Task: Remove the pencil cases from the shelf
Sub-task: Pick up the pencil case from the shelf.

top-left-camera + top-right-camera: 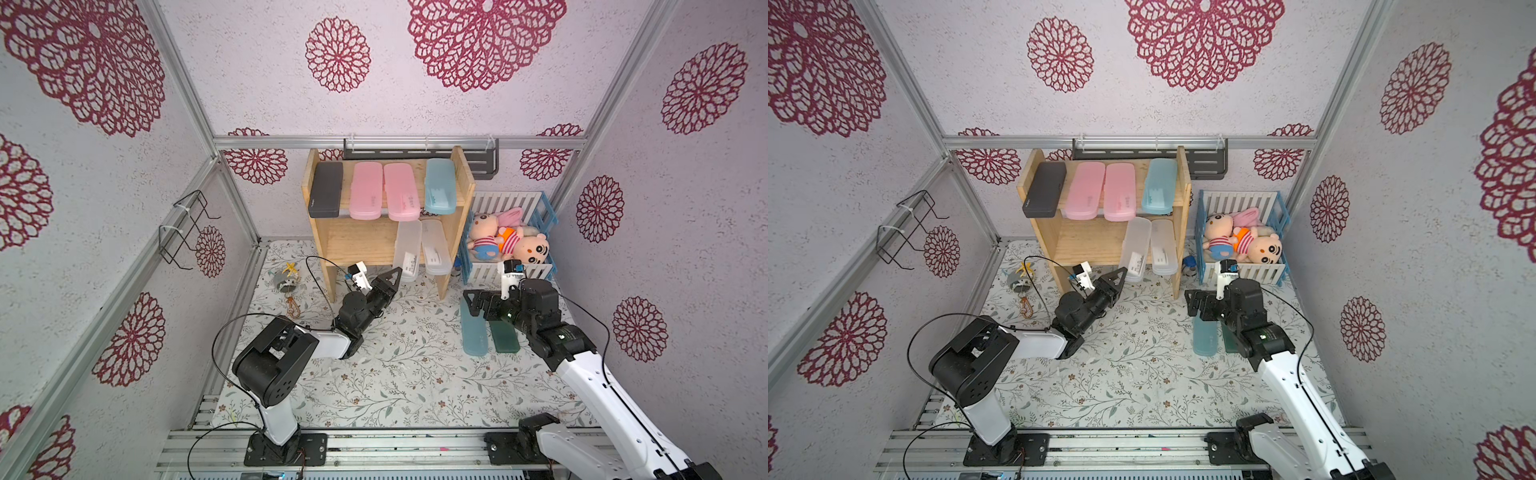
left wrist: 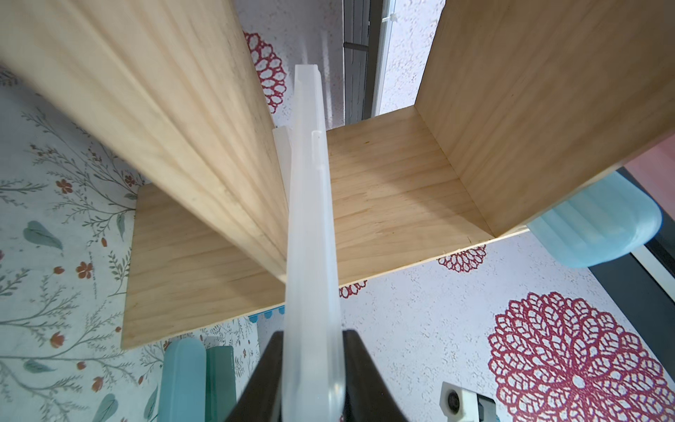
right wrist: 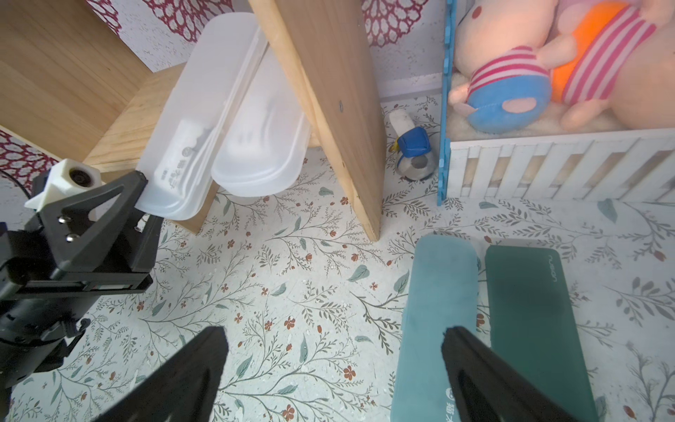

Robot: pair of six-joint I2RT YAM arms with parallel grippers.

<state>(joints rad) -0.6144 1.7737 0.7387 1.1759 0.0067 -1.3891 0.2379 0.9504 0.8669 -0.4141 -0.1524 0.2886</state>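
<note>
Two grippers: the left gripper (image 1: 397, 275) has its jaws clamped on a frosted clear pencil case (image 1: 408, 249) overhanging the lower tier of the shelf (image 1: 353, 243). The right gripper (image 3: 336, 332) holds its jaws wide apart, empty, above a light blue case (image 3: 438, 285) on the mat (image 3: 292, 292).

Lower tier of shelf (image 1: 357, 245): left half bare, open at front. Right half filled by left frosted case (image 1: 408, 249) and right frosted case (image 1: 436, 249), both overhanging front edge; side panel (image 3: 328, 109) close beside latter. Front end of left frosted case clamped in left claw (image 1: 397, 274). Gap from shelf to crate (image 1: 484, 272) narrow, trinket (image 3: 411, 149) in it. Middle of bench (image 1: 415, 365) open.
</note>
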